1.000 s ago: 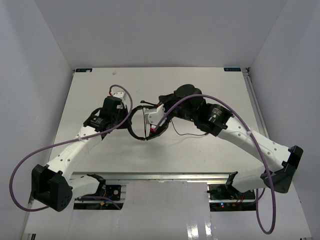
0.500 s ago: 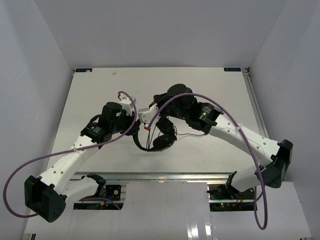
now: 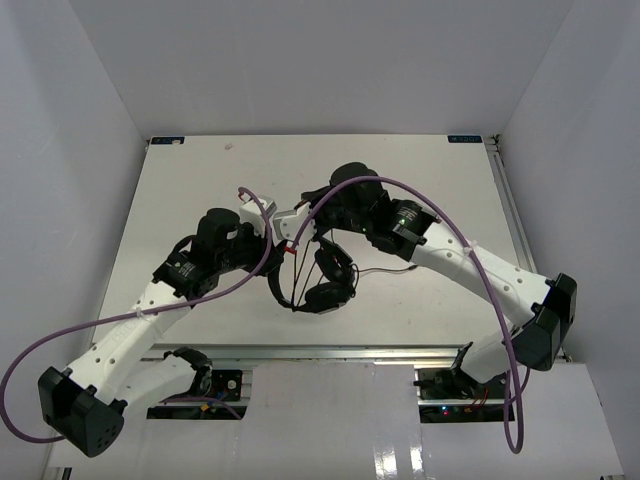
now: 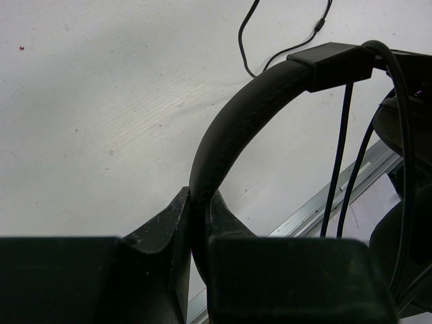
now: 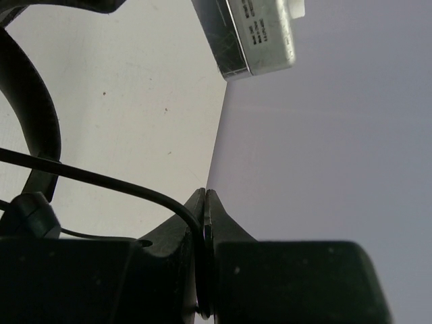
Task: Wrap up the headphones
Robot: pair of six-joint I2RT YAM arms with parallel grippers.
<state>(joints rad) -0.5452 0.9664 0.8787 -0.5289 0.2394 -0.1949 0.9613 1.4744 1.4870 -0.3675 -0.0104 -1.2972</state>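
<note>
Centre of top view: headphones hang lifted off the table, earcups dangling toward the near edge.

Left gripper: fingers closed tight on the headband, which rises out of the bottom of the left wrist frame and arches to upper right. Likely purpose: a fixed anchor, so the band stays put and off the surface while cord goes round it.

Right gripper: fingers pinched almost fully together on the thin cord, which runs taut from the fingertips to the left edge of that frame. Likely purpose: this arm is the winder, carrying cord around the band.

Left wrist view, right side: two cord strands drop straight down past the slider, so at least one pass seems laid. More cord lies slack on the table at upper centre, so wrapping appears partway.

Risk, by my reading: the thin cord slipping from the pinch under tension.
</note>
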